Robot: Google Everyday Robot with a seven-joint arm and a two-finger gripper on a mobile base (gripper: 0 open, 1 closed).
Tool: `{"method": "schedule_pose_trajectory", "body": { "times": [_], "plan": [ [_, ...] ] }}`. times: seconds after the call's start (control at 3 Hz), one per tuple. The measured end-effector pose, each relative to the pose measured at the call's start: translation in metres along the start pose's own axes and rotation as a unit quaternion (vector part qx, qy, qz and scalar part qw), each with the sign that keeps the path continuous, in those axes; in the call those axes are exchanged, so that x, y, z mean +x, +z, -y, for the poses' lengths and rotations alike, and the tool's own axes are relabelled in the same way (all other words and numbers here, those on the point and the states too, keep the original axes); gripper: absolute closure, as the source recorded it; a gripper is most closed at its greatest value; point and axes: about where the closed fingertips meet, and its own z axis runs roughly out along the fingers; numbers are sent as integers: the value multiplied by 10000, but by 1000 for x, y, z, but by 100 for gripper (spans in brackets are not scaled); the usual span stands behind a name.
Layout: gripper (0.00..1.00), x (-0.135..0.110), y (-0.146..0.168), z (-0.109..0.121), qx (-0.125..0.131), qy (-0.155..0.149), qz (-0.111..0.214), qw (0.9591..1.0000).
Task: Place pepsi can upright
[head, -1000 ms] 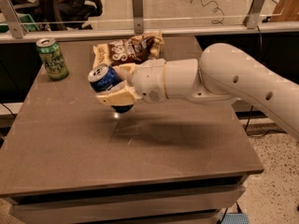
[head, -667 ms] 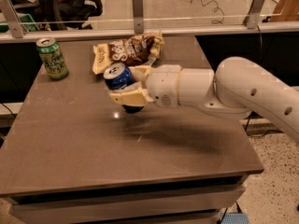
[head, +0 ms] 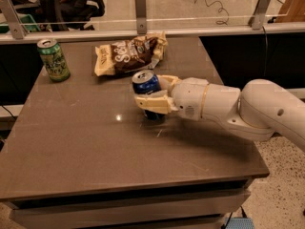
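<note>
The gripper (head: 151,99) is clamped on the pepsi can (head: 145,82), held about upright, its base at or just above the table (head: 71,147). A chip bag (head: 128,54) lies near, on the far side of the gripper, and a green can (head: 53,60) stands well past its fingertips. Left to do, I'd say: release.

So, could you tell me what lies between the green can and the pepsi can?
Camera view: only a chip bag corner, otherwise bare table. The tool holds the pepsi can mid-table.

Blue pepsi can (head: 146,83) roughly upright, clasped in gripper (head: 151,97)
</note>
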Motion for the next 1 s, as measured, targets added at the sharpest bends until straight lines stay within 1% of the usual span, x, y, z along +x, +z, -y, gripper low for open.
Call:
{"method": "schedule_pose_trajectory", "body": {
  "times": [0.33, 0.67, 1.0],
  "plan": [
    [100, 1, -2, 1, 17, 23, 10, 10000],
    [100, -8, 3, 1, -27, -13, 269, 9996],
    [100, -22, -5, 8, 38, 6, 685, 9976]
  ]
}}
